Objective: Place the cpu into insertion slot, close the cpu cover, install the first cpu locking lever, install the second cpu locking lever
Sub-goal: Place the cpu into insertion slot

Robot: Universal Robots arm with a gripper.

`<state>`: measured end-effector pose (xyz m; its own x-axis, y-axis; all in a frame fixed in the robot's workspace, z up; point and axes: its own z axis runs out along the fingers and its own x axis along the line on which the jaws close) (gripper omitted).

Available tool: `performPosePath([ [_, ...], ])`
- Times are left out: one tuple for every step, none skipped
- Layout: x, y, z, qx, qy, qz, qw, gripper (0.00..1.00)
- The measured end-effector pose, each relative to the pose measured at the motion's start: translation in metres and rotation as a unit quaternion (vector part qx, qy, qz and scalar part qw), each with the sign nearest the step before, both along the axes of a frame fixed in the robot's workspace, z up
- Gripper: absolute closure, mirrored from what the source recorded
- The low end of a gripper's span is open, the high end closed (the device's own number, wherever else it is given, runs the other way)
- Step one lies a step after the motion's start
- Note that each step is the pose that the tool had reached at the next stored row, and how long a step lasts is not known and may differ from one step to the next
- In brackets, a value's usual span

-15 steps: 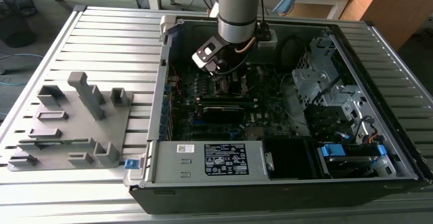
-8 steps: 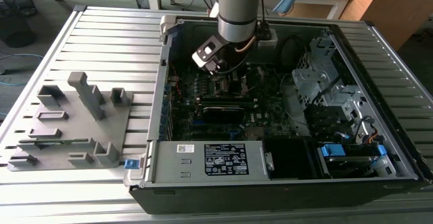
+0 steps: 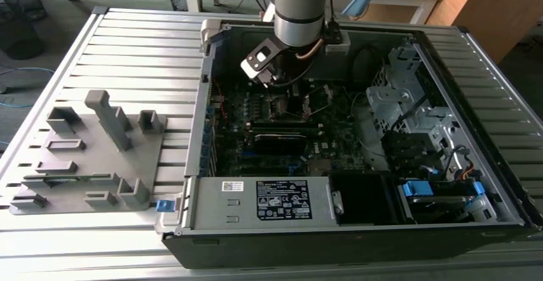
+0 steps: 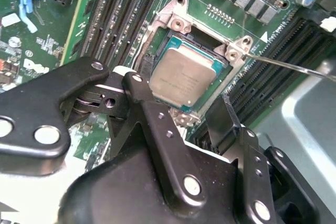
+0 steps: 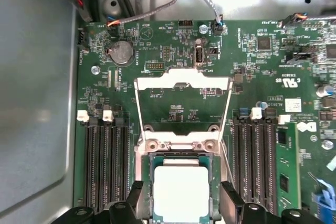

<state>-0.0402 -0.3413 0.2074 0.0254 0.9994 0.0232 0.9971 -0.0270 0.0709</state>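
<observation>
Straddling the cpu (image 5: 181,195), the gripper (image 5: 181,187) hangs low over the board with its two black fingers (image 5: 135,200) spread wide, one on each side of the chip. Neither finger appears to touch the chip; nothing is pinched between them.

In both wrist views the cpu lies flat, silver top up, inside the insertion slot (image 4: 157,51), with the slot's dark rim showing around it. It looks squarely seated, so the first step appears done.

Just past the slot, the cpu cover (image 5: 181,82) stands swung up on its hinge. Green motherboard (image 5: 262,66) shows through its square window, so the cover is not yet closed over the chip. In the second wrist view a thin wire locking lever (image 4: 283,64) juts away from the slot's corner, released rather than hooked down. Whether the other lever is also free cannot be told. By this reading, closing the cover and setting both levers are left.

Banks of memory slots (image 5: 105,156) flank the socket on both sides. Farther out, the exterior view shows the open computer case (image 3: 441,71) lying on a slatted table, a labelled power supply box (image 3: 271,201) along its near edge. A grey fixture tray (image 3: 85,160) sits well apart on the exterior view's left.
</observation>
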Motion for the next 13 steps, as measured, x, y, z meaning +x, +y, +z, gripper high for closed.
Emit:
performPosePath([
  [0.0000, 0.0000, 0.0022, -0.0001, 0.0000, 0.000, 1.0000, 0.33],
  [0.0000, 0.0000, 0.0044, 0.0000, 0.0000, 0.000, 1.0000, 0.33],
  [0.0000, 0.0000, 0.0065, 0.0000, 0.0000, 0.000, 1.0000, 0.33],
  [0.0000, 0.0000, 0.0079, 0.0000, 0.0000, 0.000, 1.0000, 0.33],
  [0.0000, 0.0000, 0.0083, 0.0000, 0.0000, 0.000, 1.0000, 0.33],
  [0.0000, 0.0000, 0.0083, 0.0000, 0.0000, 0.000, 1.0000, 0.33],
  [0.0000, 0.0000, 0.0083, 0.0001, -0.0001, 0.000, 1.0000, 0.33],
  [0.0000, 0.0000, 0.0083, 0.0001, -0.0001, 0.000, 1.0000, 0.33],
  [0.0000, 0.0000, 0.0085, 0.0000, 0.0000, 0.000, 1.0000, 0.33],
  [0.0000, 0.0000, 0.0085, 0.0000, 0.0000, 0.000, 1.0000, 0.33],
  [0.0000, 0.0000, 0.0085, 0.0000, 0.0000, 0.000, 1.0000, 0.33],
  [0.0000, 0.0000, 0.0086, 0.0000, 0.0000, 0.000, 1.0000, 0.33],
  [0.0000, 0.0000, 0.0086, 0.0000, 0.0000, 0.000, 1.0000, 0.33],
])
